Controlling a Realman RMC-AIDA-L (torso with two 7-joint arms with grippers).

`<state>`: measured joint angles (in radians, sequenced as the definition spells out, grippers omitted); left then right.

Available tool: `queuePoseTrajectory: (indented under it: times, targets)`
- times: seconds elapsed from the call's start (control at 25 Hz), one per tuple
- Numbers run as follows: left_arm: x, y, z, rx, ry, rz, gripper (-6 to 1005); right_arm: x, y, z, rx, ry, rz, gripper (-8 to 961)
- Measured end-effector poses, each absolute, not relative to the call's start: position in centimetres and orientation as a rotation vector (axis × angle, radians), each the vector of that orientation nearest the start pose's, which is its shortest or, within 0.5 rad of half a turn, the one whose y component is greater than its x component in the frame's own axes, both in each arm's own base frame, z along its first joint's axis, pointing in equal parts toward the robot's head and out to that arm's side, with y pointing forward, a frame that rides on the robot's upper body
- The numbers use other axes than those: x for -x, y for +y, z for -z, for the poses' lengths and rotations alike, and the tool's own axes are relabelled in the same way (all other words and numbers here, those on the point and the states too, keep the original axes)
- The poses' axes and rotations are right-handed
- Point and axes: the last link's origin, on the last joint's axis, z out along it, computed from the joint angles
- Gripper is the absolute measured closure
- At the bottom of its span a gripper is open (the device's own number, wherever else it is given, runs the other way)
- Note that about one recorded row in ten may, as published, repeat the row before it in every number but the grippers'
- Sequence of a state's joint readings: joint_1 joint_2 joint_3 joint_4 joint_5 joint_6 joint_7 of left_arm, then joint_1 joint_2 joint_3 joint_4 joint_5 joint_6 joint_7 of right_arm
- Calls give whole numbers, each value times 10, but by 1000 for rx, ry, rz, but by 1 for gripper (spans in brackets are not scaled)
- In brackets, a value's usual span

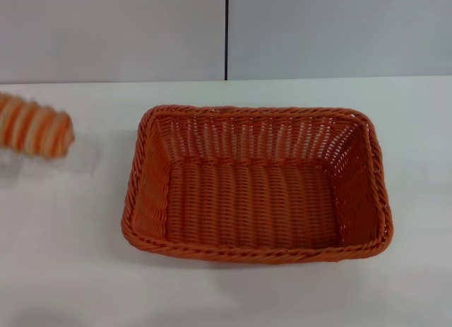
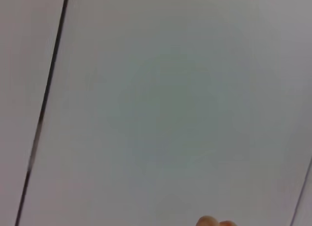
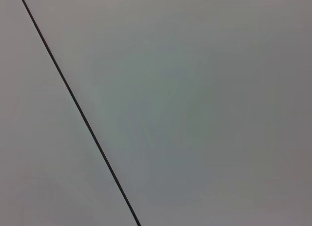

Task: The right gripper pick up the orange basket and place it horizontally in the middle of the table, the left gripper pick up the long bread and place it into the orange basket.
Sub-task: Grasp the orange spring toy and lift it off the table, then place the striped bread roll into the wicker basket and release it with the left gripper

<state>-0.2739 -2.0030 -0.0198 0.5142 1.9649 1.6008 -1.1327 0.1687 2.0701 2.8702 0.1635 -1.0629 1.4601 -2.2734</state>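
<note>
The orange basket [image 1: 256, 186] lies lengthwise across the middle of the white table [image 1: 63, 270] in the head view, open side up and with nothing inside. The long bread [image 1: 33, 126], striped cream and orange, shows at the far left edge, blurred, with a faint shadow on the table beneath it, so it seems to hang above the surface. A small cream-orange tip [image 2: 210, 221], probably the bread, peeks in at the edge of the left wrist view. Neither the left gripper nor the right gripper shows in any view.
A grey wall [image 1: 339, 30] with a dark vertical seam [image 1: 227, 34] stands behind the table. Both wrist views show this wall and seam. White tabletop surrounds the basket on all sides.
</note>
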Motion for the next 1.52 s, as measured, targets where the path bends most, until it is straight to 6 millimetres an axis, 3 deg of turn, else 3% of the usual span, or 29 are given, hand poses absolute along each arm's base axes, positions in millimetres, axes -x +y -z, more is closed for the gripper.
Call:
queuePoseTrajectory:
  times: [0.16, 0.2, 0.24, 0.28, 0.32, 0.36, 0.4, 0.44, 0.48, 0.52, 0.56, 0.64, 0.76, 0.84, 1.12, 1.32, 1.44, 1.52]
  targets:
    - [371, 247, -105, 1849, -728, 1048, 840, -412, 221, -76, 1188, 837, -1050, 407]
    - [366, 248, -104, 1850, -718, 1087, 842, -412, 221, -75, 1187, 839, -1049, 408]
    - [348, 254, -95, 1883, -690, 1196, 844, -412, 222, -74, 1187, 845, -1052, 408]
    - [348, 254, -95, 1883, -690, 1196, 845, -412, 222, -74, 1187, 845, -1052, 408]
    - [331, 262, -80, 1941, -674, 1276, 845, -411, 224, -72, 1187, 852, -1059, 408]
    - [331, 262, -80, 1941, -674, 1276, 846, -411, 224, -72, 1187, 852, -1059, 408]
    - [319, 268, -68, 1993, -669, 1322, 846, -410, 225, -71, 1188, 855, -1062, 408]
    - [300, 279, -45, 2096, -676, 1371, 847, -410, 225, -70, 1192, 858, -1064, 408]
    - [300, 279, -45, 2096, -676, 1371, 848, -410, 225, -70, 1192, 858, -1064, 408]
    - [282, 289, -22, 2202, -679, 1387, 848, -409, 226, -69, 1194, 859, -1064, 408]
    - [282, 289, -22, 2202, -679, 1387, 849, -409, 226, -69, 1196, 859, -1064, 408]
    - [265, 298, 2, 2326, -672, 1358, 850, -409, 226, -69, 1200, 860, -1064, 408]
    - [254, 303, 18, 2415, -674, 1323, 852, -409, 226, -69, 1200, 860, -1063, 408]
    - [247, 305, 31, 2499, -659, 1267, 854, -409, 225, -68, 1199, 861, -1061, 408]
    - [249, 302, 30, 2500, -644, 1272, 861, -410, 225, -69, 1199, 861, -1060, 408]
    - [252, 300, 27, 2489, -647, 1272, 711, -409, 226, -68, 1202, 860, -1061, 408]
    - [258, 299, 22, 2443, -651, 1282, 458, -409, 227, -68, 1202, 860, -1062, 408]
    - [262, 298, 16, 2385, -647, 1298, 411, -409, 227, -68, 1202, 860, -1062, 407]
